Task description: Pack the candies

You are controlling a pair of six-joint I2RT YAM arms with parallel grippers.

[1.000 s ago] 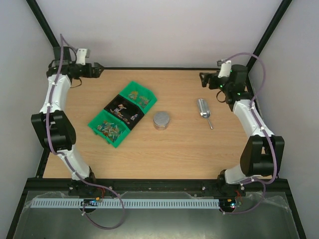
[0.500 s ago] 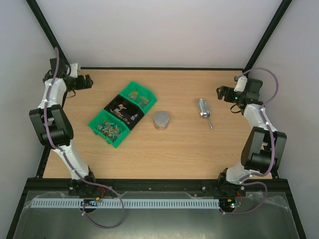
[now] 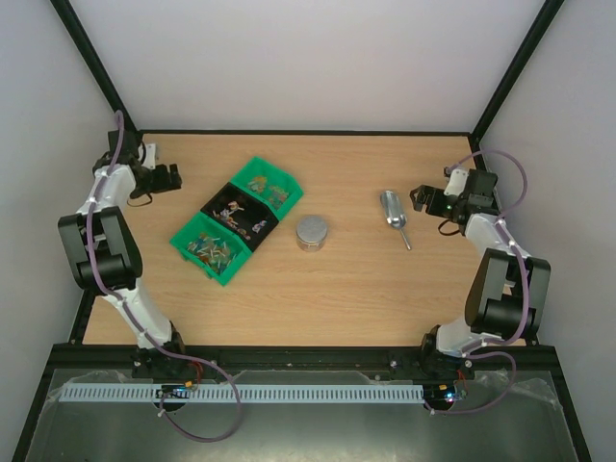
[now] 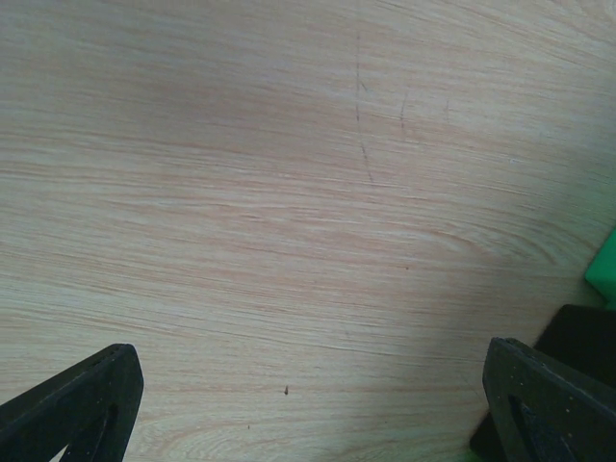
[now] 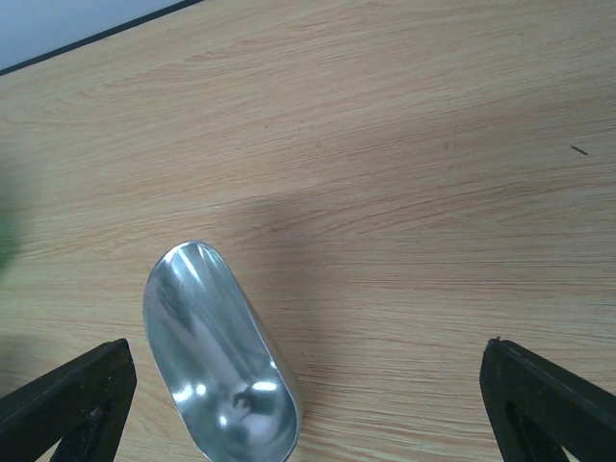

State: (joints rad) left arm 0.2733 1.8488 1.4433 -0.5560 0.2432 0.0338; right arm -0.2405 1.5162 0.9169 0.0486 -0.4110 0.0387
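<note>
Small mixed-colour candies [image 3: 214,248] lie in a row of three bins: a green bin [image 3: 189,235], a black bin [image 3: 219,199] and a second green bin [image 3: 285,175]. A metal scoop [image 3: 393,212] lies on the table at the right; its bowl also shows in the right wrist view [image 5: 217,346]. My right gripper [image 3: 421,196] is open and empty just right of the scoop, with the bowl between its spread fingers [image 5: 308,414]. My left gripper [image 3: 171,178] is open and empty over bare wood left of the bins [image 4: 318,414].
A round silver tin [image 3: 312,232] stands between the bins and the scoop. The left wrist view shows a green bin corner [image 4: 604,269] and a black bin edge [image 4: 587,332] at its right. Black frame posts stand at the back corners.
Both arms have come down from the back corners towards the table. The left gripper moved nearer the bins, and the right gripper moved towards the scoop.
</note>
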